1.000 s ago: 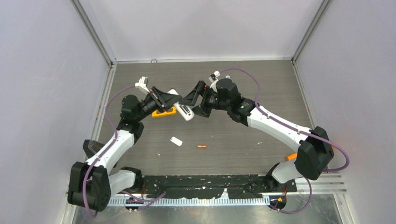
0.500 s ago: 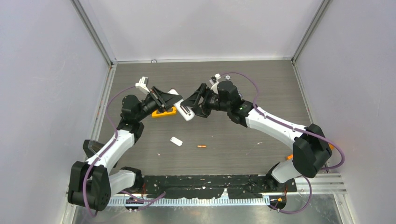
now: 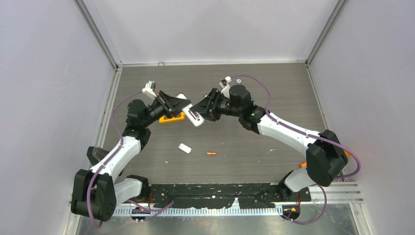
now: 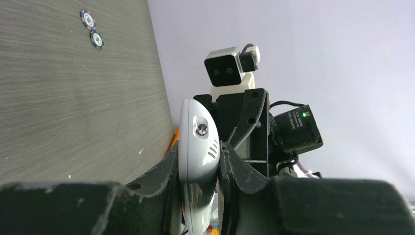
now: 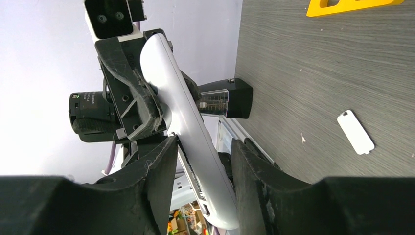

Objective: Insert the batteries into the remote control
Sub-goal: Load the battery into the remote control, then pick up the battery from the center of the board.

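While left tool [image 4: 199, 171] grips remote control [image 5: 188, 117] | right tool [image 5: 203, 161] straddles it, grip unclear

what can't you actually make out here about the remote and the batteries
The dark battery: shows in no view.
Battery bay of the remote: top view, partly masked by the left gripper and the right gripper; the wrist views show at most its edge.
Polarity of the orange battery: top view, too small.
Whether the right gripper presses the remote: right wrist view, fingers flank it, contact unclear.
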You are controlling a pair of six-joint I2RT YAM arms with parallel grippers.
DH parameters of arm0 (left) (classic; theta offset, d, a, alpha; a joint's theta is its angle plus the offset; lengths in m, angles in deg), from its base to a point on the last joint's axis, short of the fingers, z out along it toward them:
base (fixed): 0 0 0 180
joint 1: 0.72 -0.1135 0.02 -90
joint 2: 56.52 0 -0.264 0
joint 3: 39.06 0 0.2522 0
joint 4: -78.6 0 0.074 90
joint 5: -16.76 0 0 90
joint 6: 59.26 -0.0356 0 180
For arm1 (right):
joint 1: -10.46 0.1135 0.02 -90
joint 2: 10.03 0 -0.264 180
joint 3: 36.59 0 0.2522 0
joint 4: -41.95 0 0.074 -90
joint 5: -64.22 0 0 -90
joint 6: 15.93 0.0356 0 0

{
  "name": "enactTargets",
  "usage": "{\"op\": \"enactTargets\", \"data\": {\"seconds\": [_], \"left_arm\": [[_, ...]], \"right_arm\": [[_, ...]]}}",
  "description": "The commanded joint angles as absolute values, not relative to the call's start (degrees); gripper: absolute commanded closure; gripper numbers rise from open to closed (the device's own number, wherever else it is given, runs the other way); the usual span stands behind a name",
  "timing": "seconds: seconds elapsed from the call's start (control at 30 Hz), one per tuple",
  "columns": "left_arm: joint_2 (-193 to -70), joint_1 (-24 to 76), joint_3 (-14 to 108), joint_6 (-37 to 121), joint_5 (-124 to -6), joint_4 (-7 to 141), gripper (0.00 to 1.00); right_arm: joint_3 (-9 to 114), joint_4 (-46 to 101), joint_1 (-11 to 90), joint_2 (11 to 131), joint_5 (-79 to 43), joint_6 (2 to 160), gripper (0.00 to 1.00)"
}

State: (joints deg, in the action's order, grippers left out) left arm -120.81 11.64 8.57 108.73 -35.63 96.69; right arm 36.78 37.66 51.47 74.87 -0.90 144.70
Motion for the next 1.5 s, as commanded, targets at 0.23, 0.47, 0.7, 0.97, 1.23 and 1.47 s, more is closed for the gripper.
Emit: {"op": "enactTargets", "data": {"seconds": [0.23,0.47,0.7,0.97,1.23,1.47], "left_arm": [[-120.56,11.65,11.49,112.88,-36.5,100.21,1.0],[-119.49,11.09,10.14,108.83,-37.07,100.11,1.0],[-115.79,6.98,10.45,98.34,-35.31,93.83,1.0],[-113.2,5.37,12.74,89.17,-34.5,82.52,1.0],[-112.86,4.34,12.94,89.47,-36.38,78.22,1.0],[-112.63,2.92,12.35,91.3,-35.8,78.03,1.0]], "right_arm": [[36.63,39.32,51.42,74.46,-0.12,144.91,0.43],[35.95,38.29,49.82,70.12,-2.03,142.38,0.13],[30.0,38.1,42.2,63.34,0.36,133.58,0.12],[34.75,12.44,42.24,65.2,-3.36,95.2,0.18],[33.3,6.84,56.56,71.81,-11.72,77.24,0.2],[33.36,10.05,62.97,79.54,-13.22,69.3,0.4]]}}
